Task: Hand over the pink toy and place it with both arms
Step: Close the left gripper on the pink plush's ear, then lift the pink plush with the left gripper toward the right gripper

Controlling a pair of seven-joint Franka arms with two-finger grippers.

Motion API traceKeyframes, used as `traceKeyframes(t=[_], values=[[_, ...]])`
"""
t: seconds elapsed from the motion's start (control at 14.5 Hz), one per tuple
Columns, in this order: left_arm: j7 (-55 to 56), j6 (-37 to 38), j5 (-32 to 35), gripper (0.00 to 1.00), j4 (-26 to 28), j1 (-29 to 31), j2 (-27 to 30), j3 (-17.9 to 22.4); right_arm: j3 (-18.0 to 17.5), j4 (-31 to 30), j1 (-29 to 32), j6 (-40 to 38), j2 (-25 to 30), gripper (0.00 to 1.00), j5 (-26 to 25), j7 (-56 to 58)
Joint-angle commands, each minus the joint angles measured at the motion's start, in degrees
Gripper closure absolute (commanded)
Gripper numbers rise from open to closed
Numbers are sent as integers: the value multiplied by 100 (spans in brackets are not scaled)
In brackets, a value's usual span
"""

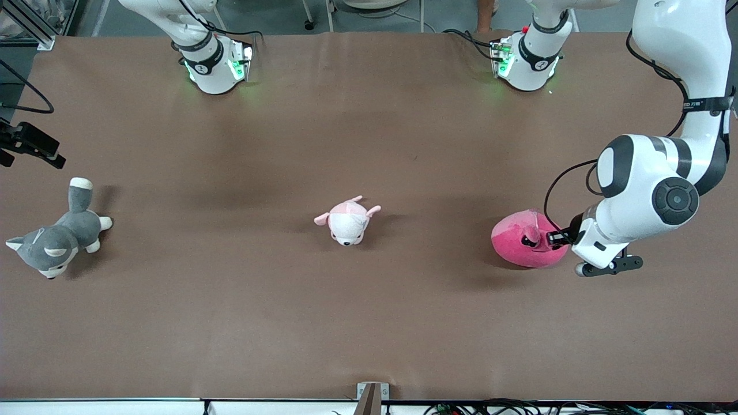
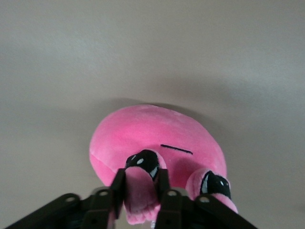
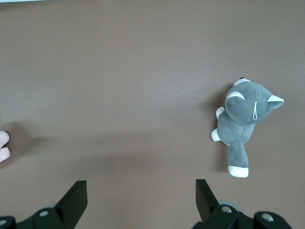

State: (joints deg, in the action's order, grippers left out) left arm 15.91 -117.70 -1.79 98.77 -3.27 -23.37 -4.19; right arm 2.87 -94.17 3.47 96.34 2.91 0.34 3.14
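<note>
The pink toy point(image 1: 516, 242) is a hot pink rounded plush that rests on the brown table toward the left arm's end. My left gripper point(image 1: 545, 237) is low at its side and shut on one of its small upright lobes. In the left wrist view the two fingers point(image 2: 117, 183) squeeze that lobe, with the toy's body point(image 2: 147, 129) and a black eye patch just past them. My right gripper point(image 3: 140, 188) is open and empty, high over the right arm's end of the table; its black hand point(image 1: 34, 148) shows at the front view's edge.
A pale pink-and-white plush point(image 1: 347, 221) lies at the table's middle. A grey-and-white plush dog point(image 1: 55, 239) lies at the right arm's end and also shows in the right wrist view point(image 3: 243, 121). The brown table point(image 1: 369, 323) is bare nearer the front camera.
</note>
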Motion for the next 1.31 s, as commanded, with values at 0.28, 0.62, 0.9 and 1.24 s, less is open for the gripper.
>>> traceKeyframes(t=[0.28,0.62,0.9,1.24], values=[[271,1220,-829,100,-514,-25,711,-126,-23,-119,5,87,104,0,-96,64],[1544,2172,-1113,99,-1772,-16,755,-1196,-40,-111,-22,-114,104,0,-35,29],[2370,2208,-1113,100,-2246,-77,852,-2364,-49,-49,-232,-229,104,0,202,3],[3888,797,-1122,100,-2327,-655,563,-3141,-49,21,-881,-440,104,0,1388,-181]])
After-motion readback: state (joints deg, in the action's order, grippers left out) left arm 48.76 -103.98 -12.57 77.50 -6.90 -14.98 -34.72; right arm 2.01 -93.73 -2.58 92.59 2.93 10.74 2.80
